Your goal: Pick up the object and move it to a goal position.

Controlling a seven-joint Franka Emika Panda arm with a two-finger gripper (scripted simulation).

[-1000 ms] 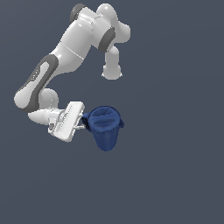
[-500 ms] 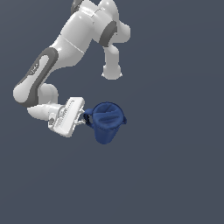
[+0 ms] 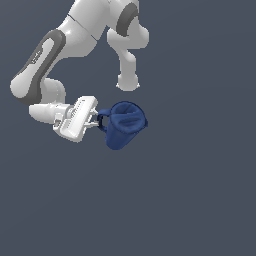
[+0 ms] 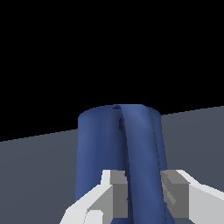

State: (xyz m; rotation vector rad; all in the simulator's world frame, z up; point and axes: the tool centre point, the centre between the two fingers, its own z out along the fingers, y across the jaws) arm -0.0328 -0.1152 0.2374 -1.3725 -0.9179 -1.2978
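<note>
White arm links (image 3: 45, 65) fill the exterior view's left, folding down to the hand (image 3: 96, 121), which points toward the exterior view's right and meets the dark blue pitcher (image 3: 125, 129) at its near side. From what I can see on the wrist camera, the two pale fingers (image 4: 116, 192) are pinching a raised strip of the pitcher (image 4: 120, 148), a rim edge or a side handle, between their pads, with only that strip between them; whether the strip is the handle itself I cannot tell. In the exterior view the pitcher sits tilted, its round mouth turned up and toward the exterior view's right, its narrower base lower and toward the left, just beside the hand. I cannot make out whether it rests on the plain grey floor or hangs clear, since there is no shadow to judge by. No goal marker shows in either view. My judgement is that the grasp is made and the carry is the step in hand. To do it well I would keep the pinch firm, move slowly and avoid quick wrist turns, because a thin hold at one edge leaves the pitcher free to swing or pivot around the pads.
</note>
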